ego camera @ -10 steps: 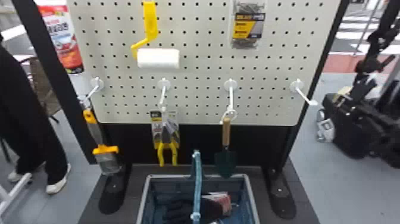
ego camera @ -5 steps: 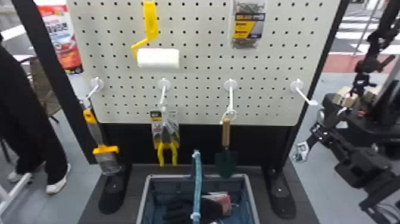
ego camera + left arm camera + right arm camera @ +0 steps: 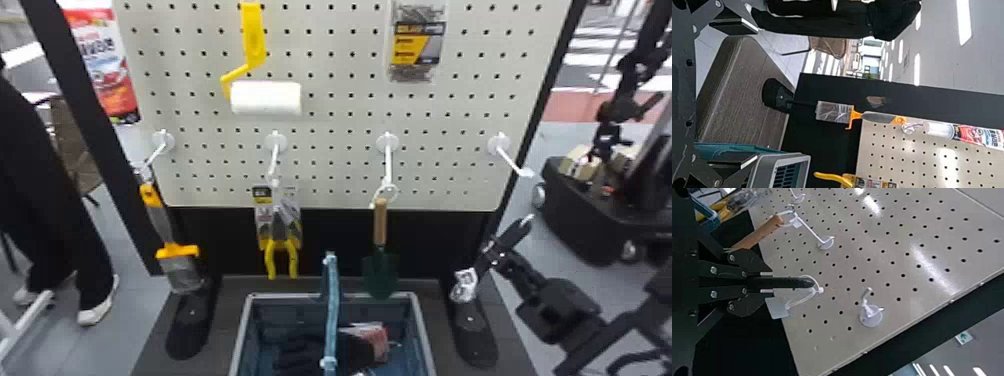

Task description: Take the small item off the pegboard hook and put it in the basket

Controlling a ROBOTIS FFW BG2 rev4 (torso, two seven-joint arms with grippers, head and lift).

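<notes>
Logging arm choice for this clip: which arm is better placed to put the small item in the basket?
The right, I'd say: its claw is closed on the white loop of the small item, clear of the hook. The left claw is open and holds nothing.

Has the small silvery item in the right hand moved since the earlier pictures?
Yes, in the head view the silvery item moved left and lower, now overlapping the stand's black right foot.

Glossy highlights streak a smooth, pale pegboard [image 3: 946,282], joined by a matt gray plastic basket [image 3: 287,296], a smooth wooden trowel handle [image 3: 380,222], a soft, matt cloth-like paint roller [image 3: 266,97] and a dull base [image 3: 738,90] with wood-like grain.
</notes>
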